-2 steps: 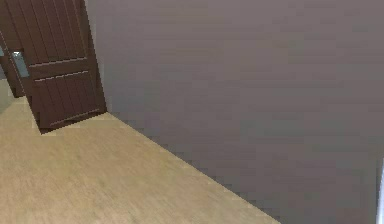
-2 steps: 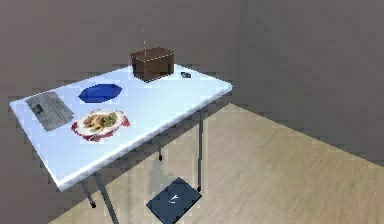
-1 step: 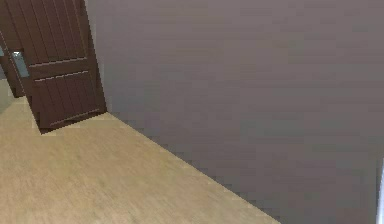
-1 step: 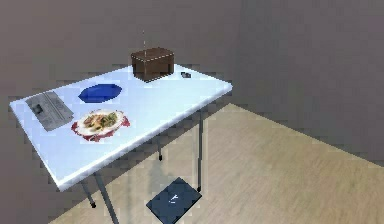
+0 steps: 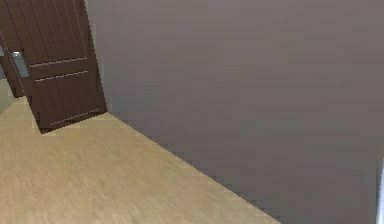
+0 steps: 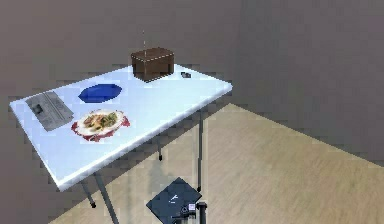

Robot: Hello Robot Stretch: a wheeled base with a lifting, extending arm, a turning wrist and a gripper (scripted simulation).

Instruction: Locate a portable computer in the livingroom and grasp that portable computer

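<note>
A white table (image 6: 190,95) stands in the arm side view. On its left end lies a flat grey slab with dark markings (image 6: 47,106); I cannot tell whether it is the portable computer. At the bottom edge, below the table's front, the dark end of my arm shows with small white marks, and the gripper (image 6: 190,208) is there. A dark flat square shape (image 6: 172,195) sits right at it, above the floor. The gripper's far end is hard to make out, so I cannot tell whether it holds anything.
The table also carries a blue plate (image 6: 101,92), a plate of food (image 6: 99,123), a brown box (image 6: 152,64) and a small dark item (image 6: 185,74). Grey walls stand behind it. In the forward view a dark wooden door (image 5: 62,62) is at the left, with a grey wall (image 5: 250,90) close ahead and wood floor (image 5: 90,180).
</note>
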